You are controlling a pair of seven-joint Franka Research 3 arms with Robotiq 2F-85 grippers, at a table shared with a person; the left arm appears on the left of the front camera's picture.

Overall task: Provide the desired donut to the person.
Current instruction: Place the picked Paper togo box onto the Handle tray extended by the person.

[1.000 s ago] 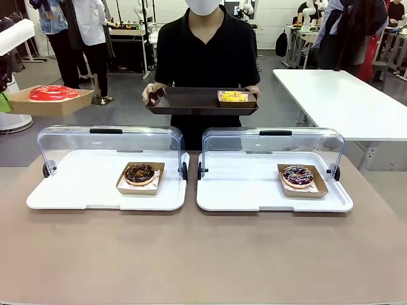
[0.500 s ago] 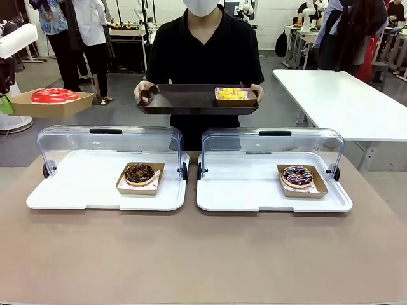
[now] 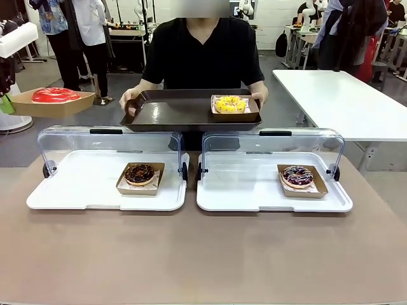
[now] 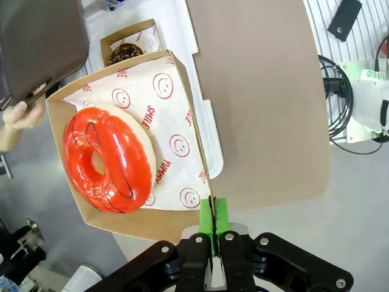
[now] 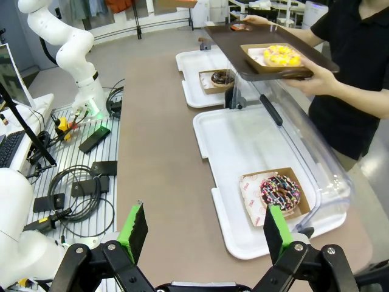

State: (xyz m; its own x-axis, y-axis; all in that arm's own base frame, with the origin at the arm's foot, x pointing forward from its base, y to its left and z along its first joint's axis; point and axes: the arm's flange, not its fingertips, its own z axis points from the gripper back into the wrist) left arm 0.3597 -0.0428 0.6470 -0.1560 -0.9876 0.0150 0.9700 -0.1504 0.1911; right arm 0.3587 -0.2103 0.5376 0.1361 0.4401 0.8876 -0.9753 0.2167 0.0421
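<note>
My left gripper [image 4: 213, 214] is shut on the rim of a cardboard box [image 4: 182, 121] holding a red glazed donut [image 4: 109, 159]. In the front view that box [image 3: 54, 103] with the red donut [image 3: 56, 95] hangs at the far left, above the table. The person [image 3: 203, 54] in a black T-shirt holds a dark tray [image 3: 172, 111] over the display cases. A yellow donut [image 3: 230, 104] in its box sits on the tray's right part. The tray's corner [image 4: 36, 42] and the person's hand [image 4: 21, 115] are close to the red donut's box. My right gripper [image 5: 205, 234] is open, above the table.
Two white display trays with raised clear lids stand on the brown table. The left one [image 3: 76, 190] holds a chocolate donut [image 3: 139, 173], the right one [image 3: 241, 190] a sprinkled donut [image 3: 297, 176]. A white table [image 3: 343, 95] stands at the back right, and people stand behind.
The person has lowered the tray and brought it forward, over the lids of the cases. The red donut's box has stayed almost in place at the left.
</note>
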